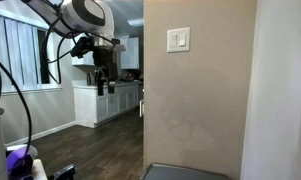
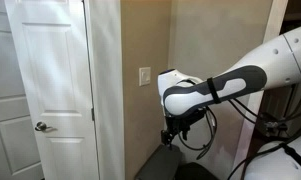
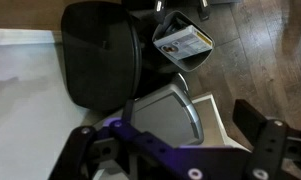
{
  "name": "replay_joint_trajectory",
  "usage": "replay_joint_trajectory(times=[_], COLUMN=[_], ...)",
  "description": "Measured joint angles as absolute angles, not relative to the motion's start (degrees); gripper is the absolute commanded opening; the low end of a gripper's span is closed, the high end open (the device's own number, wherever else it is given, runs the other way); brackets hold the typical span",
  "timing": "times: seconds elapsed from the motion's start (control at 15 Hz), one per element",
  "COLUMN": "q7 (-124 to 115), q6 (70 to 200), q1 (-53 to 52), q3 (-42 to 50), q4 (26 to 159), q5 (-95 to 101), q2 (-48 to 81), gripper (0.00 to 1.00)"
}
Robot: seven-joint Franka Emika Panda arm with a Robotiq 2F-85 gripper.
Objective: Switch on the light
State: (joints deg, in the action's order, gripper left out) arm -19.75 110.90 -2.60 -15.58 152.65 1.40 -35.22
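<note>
The task is being judged as barely begun: the switch [image 1: 178, 40] is being left untouched on the beige wall [image 1: 200, 110], and nothing is being pressed against it. In an exterior view the gripper [image 1: 103, 78] is being held pointing downward, well apart from the wall, with the switch lying at about 2 o'clock from it. In an exterior view beside a white door [image 2: 50, 90], the switch [image 2: 144, 76] is being seen at roughly 10 o'clock from the gripper [image 2: 170, 135]. In the wrist view the floor [image 3: 275, 45] and several bins [image 3: 180, 45] are being shown, so the gripper is being aimed away from the switch. Its fingers [image 3: 275, 140] are being held apart, with nothing between them. The rocker's position is too small to be told. The whole approach is being left to do: raising the gripper, turning it toward the wall, and pressing the switch.
</note>
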Motion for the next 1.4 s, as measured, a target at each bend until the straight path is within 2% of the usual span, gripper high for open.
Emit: replay_joint_trajectory(times=[0.67, 0.73, 0.87, 1.4], q7=[-19.7, -19.7, -19.7, -22.2], q6=[110.9, 110.9, 110.9, 117.0], q1=[-2.6, -2.6, -2.6, -0.1], q3=[-15.6, -15.6, -15.5, -14.9], q4=[152.6, 152.6, 152.6, 147.9], q5=[1.4, 1.4, 1.4, 8.1], q2=[-35.2, -35.2, -35.2, -32.4], gripper=[1.00, 0.75, 0.68, 0.15])
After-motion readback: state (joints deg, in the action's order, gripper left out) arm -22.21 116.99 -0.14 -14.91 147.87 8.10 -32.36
